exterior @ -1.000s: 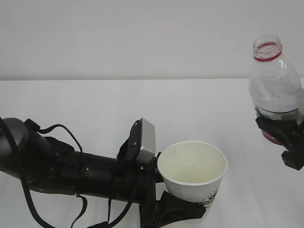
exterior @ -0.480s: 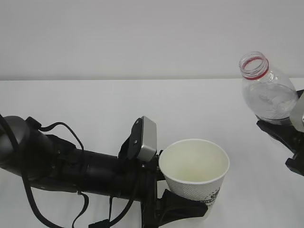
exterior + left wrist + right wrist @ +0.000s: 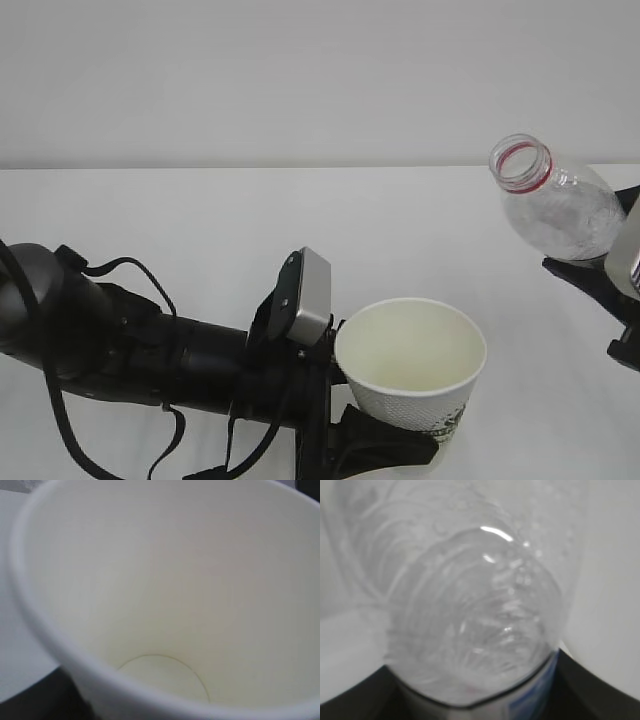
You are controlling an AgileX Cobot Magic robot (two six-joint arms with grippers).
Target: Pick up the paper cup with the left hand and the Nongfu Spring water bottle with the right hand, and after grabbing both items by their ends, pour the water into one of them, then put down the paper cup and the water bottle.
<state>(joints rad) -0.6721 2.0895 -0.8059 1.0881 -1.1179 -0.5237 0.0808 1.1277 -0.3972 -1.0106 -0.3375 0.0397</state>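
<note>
The black left hand (image 3: 385, 440), with looping cables and a grey box module, is gripping the small white tapered paper cup (image 3: 412, 365) low on its side, holding it upright above the white table (image 3: 200, 215). The cup's inside is looking pale and dry (no pool showing at the bottom). Well apart to the right, the black angular right hand (image 3: 610, 290) is clamping the lower part of the clear ribbed plastic bottle with red neck ring (image 3: 555, 205), which is tilting, open mouth leaning left toward the cup.
</note>
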